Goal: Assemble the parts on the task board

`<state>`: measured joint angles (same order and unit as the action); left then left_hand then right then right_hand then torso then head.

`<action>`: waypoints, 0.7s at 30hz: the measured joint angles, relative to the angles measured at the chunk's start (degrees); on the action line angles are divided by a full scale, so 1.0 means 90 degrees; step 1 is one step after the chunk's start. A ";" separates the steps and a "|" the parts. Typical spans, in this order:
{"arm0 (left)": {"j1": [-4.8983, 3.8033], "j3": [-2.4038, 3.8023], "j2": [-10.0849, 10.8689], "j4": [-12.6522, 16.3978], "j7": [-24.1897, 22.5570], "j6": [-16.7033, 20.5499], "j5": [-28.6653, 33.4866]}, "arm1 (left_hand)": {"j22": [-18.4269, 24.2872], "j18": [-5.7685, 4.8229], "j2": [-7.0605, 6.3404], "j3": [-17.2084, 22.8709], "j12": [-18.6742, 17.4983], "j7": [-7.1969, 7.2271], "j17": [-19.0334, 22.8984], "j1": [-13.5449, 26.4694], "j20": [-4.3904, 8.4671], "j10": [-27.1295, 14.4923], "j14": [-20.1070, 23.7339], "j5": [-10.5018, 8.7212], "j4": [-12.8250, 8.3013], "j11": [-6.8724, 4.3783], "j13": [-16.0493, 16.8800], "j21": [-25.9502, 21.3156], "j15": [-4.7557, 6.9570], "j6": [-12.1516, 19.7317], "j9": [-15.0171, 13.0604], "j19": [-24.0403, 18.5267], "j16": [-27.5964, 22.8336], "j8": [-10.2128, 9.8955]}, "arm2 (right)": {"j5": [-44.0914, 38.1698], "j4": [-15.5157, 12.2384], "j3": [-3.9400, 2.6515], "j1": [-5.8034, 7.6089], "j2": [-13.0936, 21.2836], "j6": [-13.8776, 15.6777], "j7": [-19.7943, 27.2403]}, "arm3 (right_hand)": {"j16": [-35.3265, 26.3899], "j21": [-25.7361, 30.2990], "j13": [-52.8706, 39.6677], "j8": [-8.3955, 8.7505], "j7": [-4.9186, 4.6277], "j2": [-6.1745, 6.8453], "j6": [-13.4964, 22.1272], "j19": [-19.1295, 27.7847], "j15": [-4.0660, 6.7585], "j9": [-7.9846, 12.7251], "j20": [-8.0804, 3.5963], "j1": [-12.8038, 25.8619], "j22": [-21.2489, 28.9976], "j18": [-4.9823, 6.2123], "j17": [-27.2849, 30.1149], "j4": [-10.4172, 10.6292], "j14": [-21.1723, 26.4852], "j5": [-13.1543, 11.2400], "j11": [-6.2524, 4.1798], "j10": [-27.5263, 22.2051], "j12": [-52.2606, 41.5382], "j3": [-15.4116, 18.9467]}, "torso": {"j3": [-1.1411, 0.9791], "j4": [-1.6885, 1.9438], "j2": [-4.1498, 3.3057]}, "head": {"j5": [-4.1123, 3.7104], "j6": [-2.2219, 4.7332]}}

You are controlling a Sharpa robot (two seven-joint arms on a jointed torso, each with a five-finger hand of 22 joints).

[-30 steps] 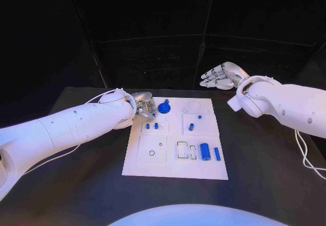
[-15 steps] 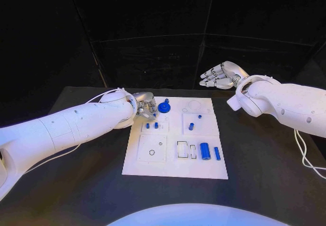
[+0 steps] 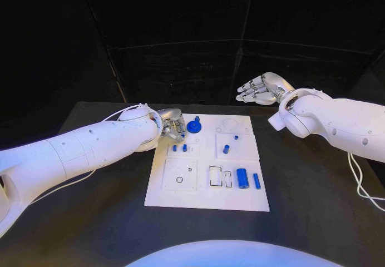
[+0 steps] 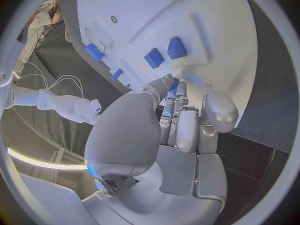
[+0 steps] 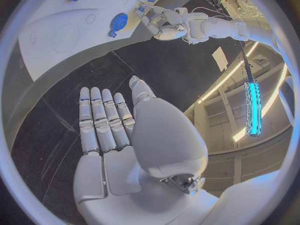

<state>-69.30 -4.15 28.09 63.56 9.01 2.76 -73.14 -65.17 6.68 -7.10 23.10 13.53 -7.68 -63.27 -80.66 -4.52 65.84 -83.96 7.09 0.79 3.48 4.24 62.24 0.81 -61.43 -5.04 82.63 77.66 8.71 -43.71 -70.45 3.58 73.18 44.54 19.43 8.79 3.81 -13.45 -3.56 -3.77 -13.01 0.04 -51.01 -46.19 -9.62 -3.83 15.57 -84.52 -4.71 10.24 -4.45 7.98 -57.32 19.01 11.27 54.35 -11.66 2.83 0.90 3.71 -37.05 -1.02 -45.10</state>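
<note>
the white task board (image 3: pixel 207 189) lies flat in the middle of the black desk (image 3: pixel 312 189), between the two arms. in the head view several blue parts can be seen on it: a round knob-like part (image 3: pixel 194 128) near the far left corner, two small pegs (image 3: pixel 179 148) side by side just in front of it, two pegs in the middle right panel, and a thick cylinder (image 3: pixel 242 178) with a thin cylinder (image 3: pixel 256 181) beside it toward the near right. the left hand (image 3: pixel 170 127) sits at the board's far left edge, just beside the knob-like part, fingers (image 4: pixel 177 116) curled together; whether they pinch anything cannot be told, though the left wrist view shows a bit of blue at the fingertips. the right hand (image 3: pixel 261 89) hangs above the desk's far edge, well apart from the board, and the right wrist view shows its fingers (image 5: pixel 103 117) straight, side by side, holding nothing.
</note>
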 measured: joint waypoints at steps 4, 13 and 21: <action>0.0000 0.0000 -0.0003 -0.0007 0.0009 -0.0021 -0.0001 | 0.0000 0.0000 -0.0024 0.0000 -0.0036 -0.0023 0.0017 0.0024 0.0000 -0.0025 0.0000 0.0000 0.0000 0.0024 0.0001 0.0000 0.0000 0.0023 0.0022 0.0000 0.0000 -0.0057 | 0.0000 -0.0005 0.0000 0.0000 0.0003 -0.0001 -0.0005 | 0.0000 0.0000 0.0000 0.0000 0.0000 0.0000 0.0000 0.0000 0.0000 0.0000 0.0000 0.0000 0.0000 0.0000 0.0000 0.0000 0.0000 0.0000 0.0000 0.0000 0.0000 0.0000 | 0.0000 -0.0001 -0.0001 | 0.0000 -0.0008; 0.0000 0.0000 -0.0008 -0.0014 0.0017 -0.0040 -0.0002 | 0.0000 0.0000 -0.0059 0.0000 -0.0082 -0.0045 0.0046 0.0059 0.0000 -0.0025 0.0000 0.0000 0.0000 0.0024 0.0001 0.0000 0.0000 0.0046 0.0036 0.0000 0.0000 -0.0100 | 0.0001 -0.0008 0.0001 0.0000 0.0003 -0.0002 -0.0016 | 0.0000 0.0000 0.0000 0.0000 0.0000 0.0000 0.0000 0.0000 0.0023 0.0000 0.0000 0.0000 0.0011 0.0000 0.0013 0.0000 0.0023 0.0000 -0.0025 -0.0024 0.0000 0.0000 | 0.0000 -0.0001 -0.0001 | 0.0001 -0.0026; 0.0003 -0.0002 0.0006 -0.0006 0.0017 -0.0039 -0.0002 | -0.0027 0.0000 -0.0109 0.0000 -0.0171 -0.0036 0.0082 0.0109 0.0000 -0.0061 0.0000 0.0000 0.0000 0.0058 -0.0004 0.0000 0.0000 0.0220 0.0093 0.0000 0.0000 -0.0254 | 0.0002 -0.0002 0.0002 -0.0001 -0.0008 -0.0004 -0.0022 | 0.0000 0.0035 0.0000 0.0000 0.0002 0.0001 0.0030 -0.0023 0.0000 0.0000 0.0022 0.0000 0.0030 -0.0001 0.0045 -0.0026 0.0046 0.0000 -0.0002 -0.0047 0.0004 0.0026 | 0.0000 -0.0001 -0.0001 | -0.0002 -0.0030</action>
<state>-69.27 -4.17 28.14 63.51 9.17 2.41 -73.16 -65.41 6.68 -8.08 23.10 11.99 -8.00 -62.53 -79.68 -4.52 65.30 -83.95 7.09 0.79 4.00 4.20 62.24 0.81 -59.45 -4.20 82.63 77.66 6.42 -43.69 -70.46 3.59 73.18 44.46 19.39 8.59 3.81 -13.14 -3.56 -3.77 -12.99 0.04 -50.73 -46.39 -9.62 -3.83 15.77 -84.52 -4.44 10.24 -4.04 7.74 -56.90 19.01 11.25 53.93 -11.62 3.06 0.90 3.70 -37.06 -1.03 -45.37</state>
